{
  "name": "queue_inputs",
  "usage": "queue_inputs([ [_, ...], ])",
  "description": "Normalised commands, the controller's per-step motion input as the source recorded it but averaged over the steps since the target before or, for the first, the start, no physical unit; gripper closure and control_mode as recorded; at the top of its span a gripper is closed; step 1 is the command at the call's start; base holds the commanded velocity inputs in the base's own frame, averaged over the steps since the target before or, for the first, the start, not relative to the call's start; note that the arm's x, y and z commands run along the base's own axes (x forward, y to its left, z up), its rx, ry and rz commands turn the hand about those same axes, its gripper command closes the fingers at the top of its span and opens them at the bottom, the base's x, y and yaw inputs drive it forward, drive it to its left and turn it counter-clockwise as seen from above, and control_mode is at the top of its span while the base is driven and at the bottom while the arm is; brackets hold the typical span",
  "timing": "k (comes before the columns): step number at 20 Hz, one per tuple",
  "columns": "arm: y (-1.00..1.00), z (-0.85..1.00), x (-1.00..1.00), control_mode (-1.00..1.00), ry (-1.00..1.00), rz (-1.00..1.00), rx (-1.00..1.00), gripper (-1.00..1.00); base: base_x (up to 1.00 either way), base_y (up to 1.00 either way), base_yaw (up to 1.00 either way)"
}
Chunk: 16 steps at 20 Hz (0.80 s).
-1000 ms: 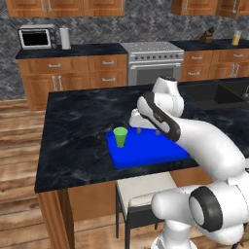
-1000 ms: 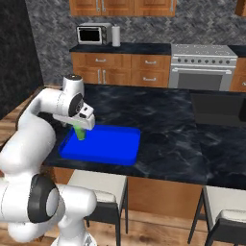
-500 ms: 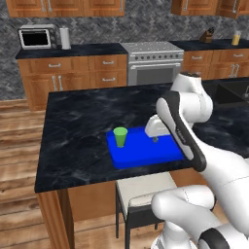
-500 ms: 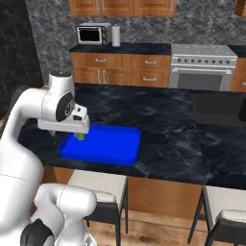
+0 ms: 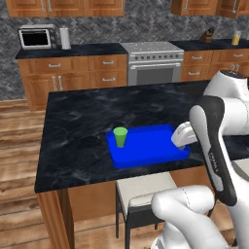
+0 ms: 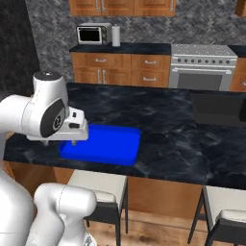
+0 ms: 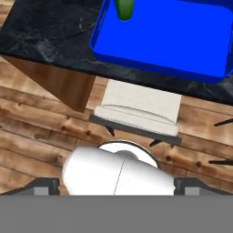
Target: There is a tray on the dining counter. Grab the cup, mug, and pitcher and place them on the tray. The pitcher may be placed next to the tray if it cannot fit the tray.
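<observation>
From the left base view, the hand (image 5: 181, 138) hangs high in the air on the near side of the blue tray (image 5: 151, 151), only overlapping its right end, and the green cup (image 5: 120, 136) stands upright inside the tray at the left end, well apart from the hand. The tray lies flat on the black marbled counter (image 5: 82, 131), close to the near edge, and a cushioned stool (image 5: 143, 189) sits under that edge, below and beside the hand. Far beyond the hand, on the back worktop, a tall glass of orange-yellow liquid, the pitcher (image 5: 236, 38), stands next to a knife block (image 5: 208, 35); a microwave (image 5: 37, 37) and a steel stove (image 5: 153, 63) line that same back wall. Over to the right base view: the hand (image 6: 73, 139) is up in the air in front of the tray (image 6: 108, 146), with the arm's white bulk covering its left end, and the rest of the tray stretches away from the hand across the counter (image 6: 168, 129); I can't see the fingers clearly here. Now the hand view, looking past the counter's edge: the tray (image 7: 173, 41) and the cup (image 7: 124, 9) lie ahead of the hand, the stool (image 7: 139, 109) and the wooden floor (image 7: 32, 132) nearer. The fingertips sit at the very corners of the frame, so the hand is spread wide with nothing between them.
</observation>
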Motion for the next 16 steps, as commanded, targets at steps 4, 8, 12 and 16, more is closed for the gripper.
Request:
queue_inputs([
  [4,0.02,0.57,-0.23,-1.0,0.0,-0.04,-0.01,-1.0,0.0,0.0,0.0],
  [8,0.11,0.59,0.0,-1.0,0.0,-0.08,0.0,-1.0,0.0,0.0,0.0],
  [12,0.06,0.39,-0.05,-1.0,0.0,-0.1,-0.01,-1.0,0.0,0.0,0.0],
  [16,0.0,0.01,-0.35,-1.0,0.0,-0.18,-0.01,-1.0,0.0,0.0,0.0],
])
